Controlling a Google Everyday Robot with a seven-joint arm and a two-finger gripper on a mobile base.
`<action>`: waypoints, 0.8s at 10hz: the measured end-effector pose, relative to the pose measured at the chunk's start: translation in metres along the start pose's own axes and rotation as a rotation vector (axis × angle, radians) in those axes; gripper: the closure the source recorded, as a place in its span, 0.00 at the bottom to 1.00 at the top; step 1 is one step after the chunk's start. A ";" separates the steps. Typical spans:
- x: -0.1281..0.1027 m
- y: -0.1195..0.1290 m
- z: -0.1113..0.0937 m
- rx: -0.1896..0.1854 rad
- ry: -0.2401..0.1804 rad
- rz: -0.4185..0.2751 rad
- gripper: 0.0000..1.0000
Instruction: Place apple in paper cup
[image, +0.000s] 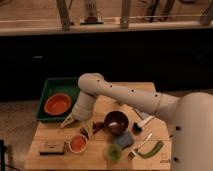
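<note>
Jaws are standing apart, released and gripping nothing. The gripper (76, 126) is hanging just above and slightly behind the paper cup (70, 144). One finger (66, 121) is pointing toward the left edge of the worktop (95, 161), and the other is pointing toward the front edge. Whether the nearer fingertip is touching the cup rim cannot be told.

The apple (78, 143) is sitting inside the paper cup, filling its mouth, with the white rim showing around it. The cup is standing upright near the front edge, left of centre.

The arm is reaching in from the right side, crossing the back of the worktop and bending down toward the front left.

A green tray (46, 89) is occupying the back left corner, with an orange bowl (57, 104) lying in it. A dark brown bowl (116, 122) is standing near the middle, to the right of the gripper. A green cup (114, 152) is standing at the front edge, right of the paper cup, with a dark sponge (125, 140) just behind it. A flat brown block (52, 148) is lying near the front left corner, beside the paper cup. A green vegetable (152, 149) is lying toward the front right corner.
</note>
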 end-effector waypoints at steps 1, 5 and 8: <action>0.003 0.002 -0.002 -0.010 -0.001 0.001 0.20; 0.011 0.006 -0.009 -0.041 -0.007 0.003 0.20; 0.015 0.008 -0.015 -0.050 -0.006 -0.001 0.20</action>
